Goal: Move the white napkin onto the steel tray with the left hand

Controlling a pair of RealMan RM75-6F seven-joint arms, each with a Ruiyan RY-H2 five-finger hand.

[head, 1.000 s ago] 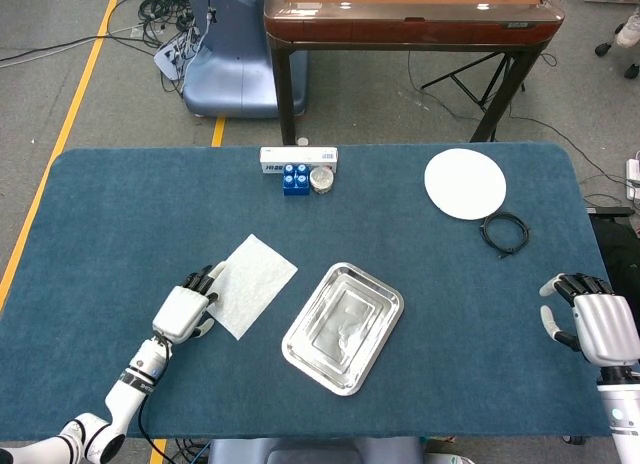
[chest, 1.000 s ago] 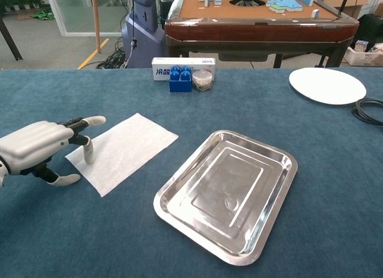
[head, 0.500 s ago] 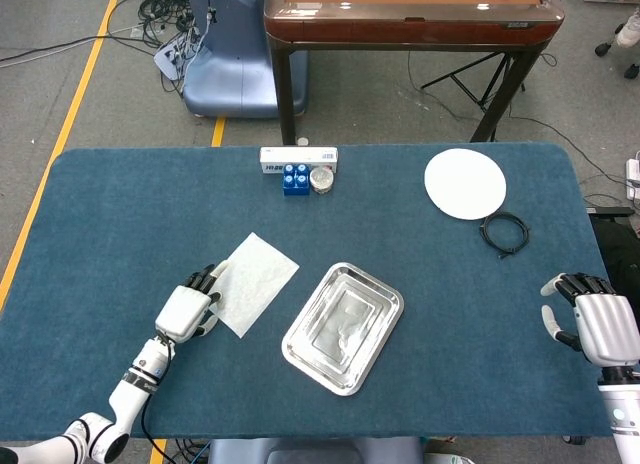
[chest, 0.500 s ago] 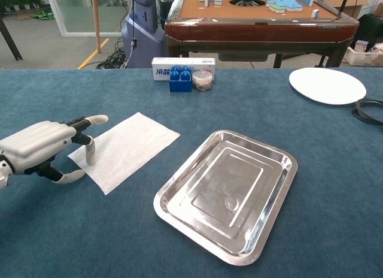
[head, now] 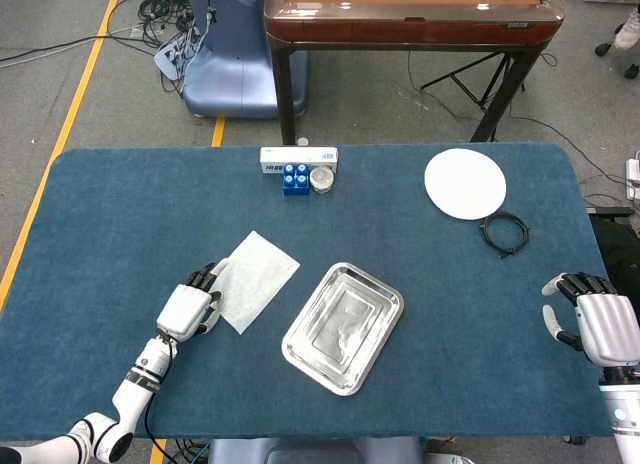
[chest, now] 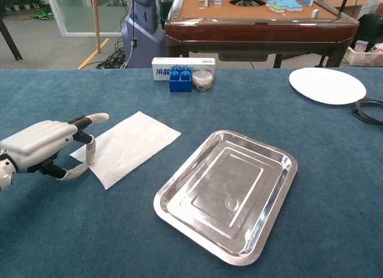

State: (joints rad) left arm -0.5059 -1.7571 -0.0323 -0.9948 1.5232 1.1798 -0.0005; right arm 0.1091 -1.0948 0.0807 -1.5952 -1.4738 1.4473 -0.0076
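**Secure the napkin edge first**

Your left hand (chest: 45, 147) rests at the napkin's (chest: 128, 145) near corner, fingers on its edge; whether it grips is unclear. The napkin lies flat beside the tray (chest: 179, 217). Pinch firmly, lift, then carry. Right hand (head: 597, 322) idles open.
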